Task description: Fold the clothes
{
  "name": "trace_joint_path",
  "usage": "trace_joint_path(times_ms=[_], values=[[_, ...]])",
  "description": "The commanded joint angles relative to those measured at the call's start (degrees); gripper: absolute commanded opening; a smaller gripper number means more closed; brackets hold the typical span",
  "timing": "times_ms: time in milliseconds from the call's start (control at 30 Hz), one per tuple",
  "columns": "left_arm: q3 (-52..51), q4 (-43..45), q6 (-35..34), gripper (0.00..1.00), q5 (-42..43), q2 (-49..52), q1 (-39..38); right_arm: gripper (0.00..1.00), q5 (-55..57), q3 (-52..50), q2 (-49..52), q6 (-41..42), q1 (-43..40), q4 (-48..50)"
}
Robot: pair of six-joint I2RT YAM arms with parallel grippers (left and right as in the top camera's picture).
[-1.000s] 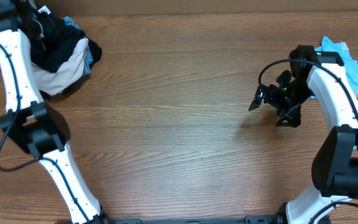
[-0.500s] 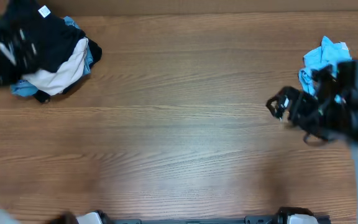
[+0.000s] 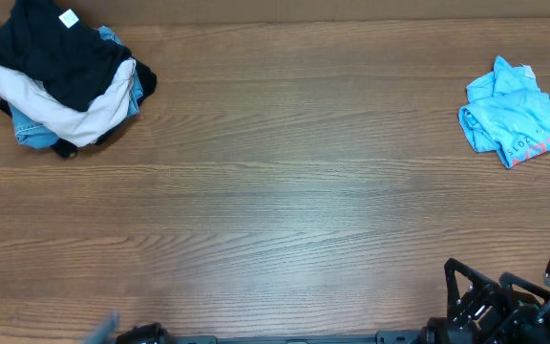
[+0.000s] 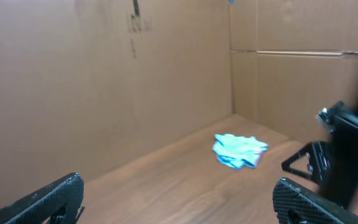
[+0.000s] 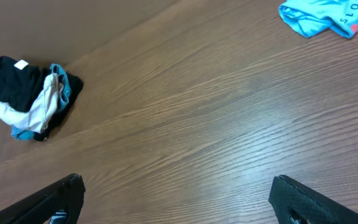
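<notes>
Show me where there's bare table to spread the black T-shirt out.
The table is bare across the whole middle, between the black T-shirt atop its pile back left and the light blue tee back right. Crowded only there.

Open table (image 3: 285, 191) between pile (image 3: 65, 119) under black T-shirt (image 3: 51, 53) and blue tee (image 3: 517, 119).

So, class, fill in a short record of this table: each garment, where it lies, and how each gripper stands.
black shirt: crumpled, back left corner of the table
label: white, showing on the black shirt
cream garment: bunched under the black shirt
blue tee: crumpled, alone at back right
left gripper: open, empty
right gripper: open, empty, at the near edge
folding: not begun
</notes>
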Motion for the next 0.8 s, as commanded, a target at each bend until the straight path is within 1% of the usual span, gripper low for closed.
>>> trace_joint_path(times_ms=[0,33,100,167,200,267,333,367,467,500,533,633,700,767], values=[[0.02,-0.31,1.57,1.00,-8.85,-6.47,-3.34,1.00,1.38,0.33,0.28,0.24,-0.04,1.27],[0.02,-0.28,-0.70,1.00,-11.47,-9.31,-4.74,1.00,1.38,0.33,0.28,0.24,-0.04,3.13],[-0.22,-0.31,-2.47,1.00,-11.91,-10.05,-5.11,1.00,1.36,0.33,0.28,0.24,-0.04,5.92],[-3.37,-0.31,-2.97,1.00,-11.85,-10.05,-5.09,1.00,1.31,0.33,0.28,0.24,-0.04,7.39],[-7.28,-0.31,-2.80,1.00,-11.72,-10.36,-5.11,1.00,1.33,0.33,0.28,0.24,-0.04,6.99],[-15.15,-0.28,-0.26,1.00,-11.87,-11.37,-5.09,1.00,1.33,0.33,0.28,0.24,-0.04,6.16],[-23.28,0.50,-0.44,1.00,-16.20,-11.82,-5.07,1.00,1.33,0.33,0.28,0.22,-0.04,5.70],[-27.21,1.79,-1.66,1.00,-19.61,-11.82,-5.07,1.00,1.36,0.33,0.28,0.22,-0.04,5.42],[-43.67,10.80,-7.61,1.00,-28.70,-11.82,-5.07,1.00,1.36,0.33,0.28,0.22,-0.04,5.01],[-48.50,13.40,-8.07,1.00,-30.58,-11.82,-5.07,1.00,1.38,0.33,0.28,0.22,-0.04,4.87],[-55.54,17.18,-8.76,1.00,-32.15,-11.82,-5.07,1.00,1.38,0.33,0.28,0.22,-0.04,4.66],[-74.29,29.40,-10.67,1.00,-31.67,-12.48,-5.07,1.00,2.23,0.33,0.28,0.17,-0.04,4.61],[-84.32,37.07,-10.91,1.00,-30.47,-12.52,-5.09,1.00,7.87,0.33,0.28,0.20,-0.04,4.61],[-90.01,41.62,-11.13,1.00,-29.66,-12.50,-5.09,1.00,9.09,0.33,0.28,0.20,-0.04,4.59]])
